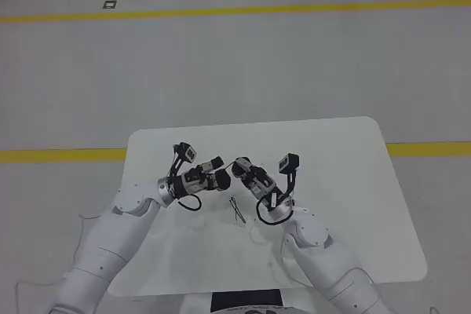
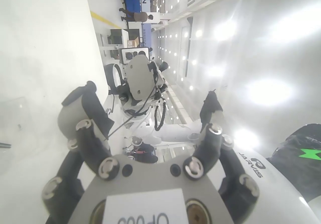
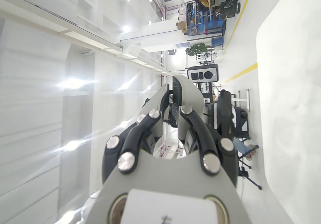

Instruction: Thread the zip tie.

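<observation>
Zip tie, a thin dark strand, looks pinched in the closed right pincer above the worktop. Its tip reaches the left pincer, which is wide apart. Alignment stage, I'd say: the left must clamp that tip next.

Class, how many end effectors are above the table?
2. The left end effector, open, and the right end effector, shut on the zip tie, face each other over the table.
</observation>
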You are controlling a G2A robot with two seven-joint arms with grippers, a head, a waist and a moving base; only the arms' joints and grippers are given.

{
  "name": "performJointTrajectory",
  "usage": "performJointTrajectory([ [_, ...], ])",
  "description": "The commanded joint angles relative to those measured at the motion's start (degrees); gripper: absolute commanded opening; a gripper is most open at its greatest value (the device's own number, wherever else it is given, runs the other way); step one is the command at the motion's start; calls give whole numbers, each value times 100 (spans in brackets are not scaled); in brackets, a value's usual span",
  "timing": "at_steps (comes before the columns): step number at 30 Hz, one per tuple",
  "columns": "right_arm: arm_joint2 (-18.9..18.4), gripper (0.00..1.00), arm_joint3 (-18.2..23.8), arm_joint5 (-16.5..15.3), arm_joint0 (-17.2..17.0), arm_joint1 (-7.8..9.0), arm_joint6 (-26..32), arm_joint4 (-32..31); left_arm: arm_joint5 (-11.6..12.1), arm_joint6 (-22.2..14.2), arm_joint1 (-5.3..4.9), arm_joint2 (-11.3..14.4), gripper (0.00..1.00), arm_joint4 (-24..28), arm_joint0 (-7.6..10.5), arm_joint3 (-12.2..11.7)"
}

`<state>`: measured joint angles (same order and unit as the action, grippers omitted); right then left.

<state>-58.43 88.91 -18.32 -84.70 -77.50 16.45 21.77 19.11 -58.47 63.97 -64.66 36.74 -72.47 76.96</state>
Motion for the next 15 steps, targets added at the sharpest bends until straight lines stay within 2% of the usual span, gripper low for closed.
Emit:
performJointTrajectory([
  [1, -31, 0, 24, 28, -14, 10, -29, -152, 5, 2, -8, -14, 75, 10, -10, 9],
  [3, -63, 0, 42, 63, -31, 21, -70, -317, 7, 4, -15, -22, 66, 22, -18, 18],
  [4, -73, 0, 48, 76, -38, 24, -84, -370, 5, 3, -18, -28, 58, 29, -17, 19],
  [7, -109, 0, 54, 111, -46, 36, -133, -582, 0, -3, -27, -39, 49, 41, -13, 17],
  [9, -129, 0, 58, 120, -57, 41, -183, -705, -2, -1, -32, -45, 50, 43, -9, 11],
  [15, -139, 0, 43, 168, -77, 62, -161, -1107, -8, 24, -47, -53, 63, 41, -1, -5],
])
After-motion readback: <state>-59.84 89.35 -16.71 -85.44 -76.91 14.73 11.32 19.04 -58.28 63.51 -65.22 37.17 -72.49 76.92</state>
